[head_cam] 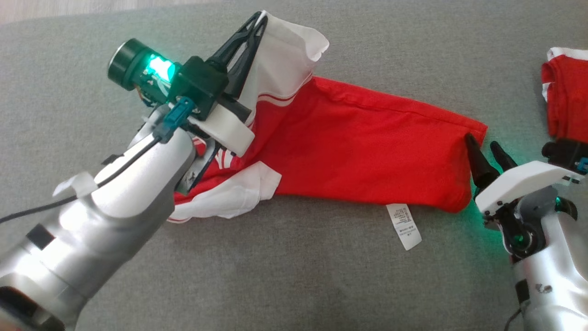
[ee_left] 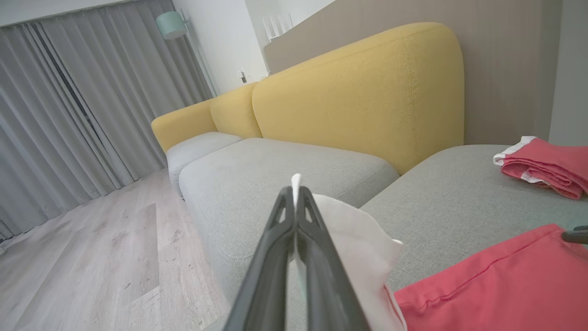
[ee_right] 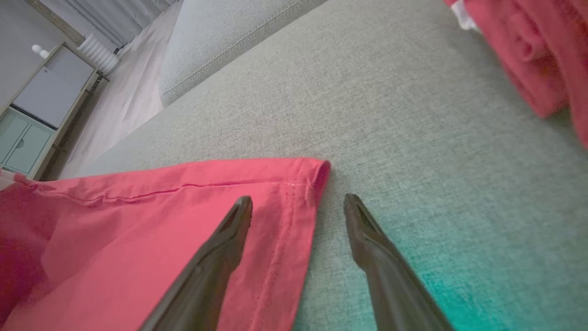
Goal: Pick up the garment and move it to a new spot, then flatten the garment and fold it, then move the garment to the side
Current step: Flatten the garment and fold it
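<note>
Left gripper point(head_cam: 258, 19) pinched shut on the white edge of the shirt point(head_cam: 358, 151), raised at its 10 o'clock end. Shirt lies on grey cushion point(head_cam: 285, 285), long axis roughly 9-to-3. Right gripper point(head_cam: 481, 141) spread wide, holding nothing, straddles the hem corner at the 3 o'clock end; nearer arm there.

Grey sofa seat point(head_cam: 294, 276), red-white garment point(head_cam: 358, 156) on it, folded red cloth point(head_cam: 566, 101) apart

- Left gripper point(head_cam: 258, 18) raised off the forearm, fingers pressed together, pinching a garment point(head_cam: 349, 151) corner.
- Right gripper point(head_cam: 481, 140) low, spread wide, holding nothing; inner finger perhaps grazing cloth.
</note>
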Motion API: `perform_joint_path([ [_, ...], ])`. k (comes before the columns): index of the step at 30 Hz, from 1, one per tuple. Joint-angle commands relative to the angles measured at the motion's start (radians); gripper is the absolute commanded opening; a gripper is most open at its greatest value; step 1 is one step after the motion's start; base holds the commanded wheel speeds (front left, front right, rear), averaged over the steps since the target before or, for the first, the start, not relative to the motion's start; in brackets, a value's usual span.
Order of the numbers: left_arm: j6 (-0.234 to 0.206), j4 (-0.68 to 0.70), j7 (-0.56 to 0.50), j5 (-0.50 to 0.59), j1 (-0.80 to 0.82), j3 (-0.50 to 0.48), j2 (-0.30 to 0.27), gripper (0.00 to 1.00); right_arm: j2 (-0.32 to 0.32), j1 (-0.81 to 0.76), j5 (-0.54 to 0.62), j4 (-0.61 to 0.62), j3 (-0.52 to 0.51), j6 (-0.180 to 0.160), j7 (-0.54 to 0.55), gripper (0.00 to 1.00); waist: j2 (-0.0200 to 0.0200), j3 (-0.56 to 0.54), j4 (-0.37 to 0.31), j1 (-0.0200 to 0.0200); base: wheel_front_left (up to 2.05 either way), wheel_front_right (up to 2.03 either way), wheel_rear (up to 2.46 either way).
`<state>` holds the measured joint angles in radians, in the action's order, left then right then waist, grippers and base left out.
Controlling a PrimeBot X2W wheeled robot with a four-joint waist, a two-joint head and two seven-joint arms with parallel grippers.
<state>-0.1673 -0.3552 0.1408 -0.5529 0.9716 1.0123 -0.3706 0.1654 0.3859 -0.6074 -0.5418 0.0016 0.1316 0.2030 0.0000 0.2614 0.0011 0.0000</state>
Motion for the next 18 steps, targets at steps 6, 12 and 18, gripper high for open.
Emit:
perform_joint_path([
  [6, -0.011, 0.046, -0.011, 0.016, 0.043, -0.032, -0.05, 0.0, 0.005, 0.068, -0.006, -0.011, 0.01, -0.001, -0.027, 1.0, 0.0, 0.017, 0.01, 0.0, 0.0, 0.0, 0.0],
  [12, -0.02, 0.054, -0.018, 0.016, 0.043, -0.03, -0.057, 0.0, 0.011, 0.083, 0.0, -0.041, 0.021, -0.001, -0.041, 0.05, 0.0, 0.022, 0.015, 0.0, 0.0, 0.0, 0.0],
  [18, -0.034, 0.048, -0.002, 0.013, 0.028, -0.038, -0.081, 0.0, 0.029, 0.077, 0.016, -0.028, 0.018, -0.001, -0.079, 0.0, 0.0, 0.0, 0.013, 0.0, 0.0, 0.0, 0.0],
])
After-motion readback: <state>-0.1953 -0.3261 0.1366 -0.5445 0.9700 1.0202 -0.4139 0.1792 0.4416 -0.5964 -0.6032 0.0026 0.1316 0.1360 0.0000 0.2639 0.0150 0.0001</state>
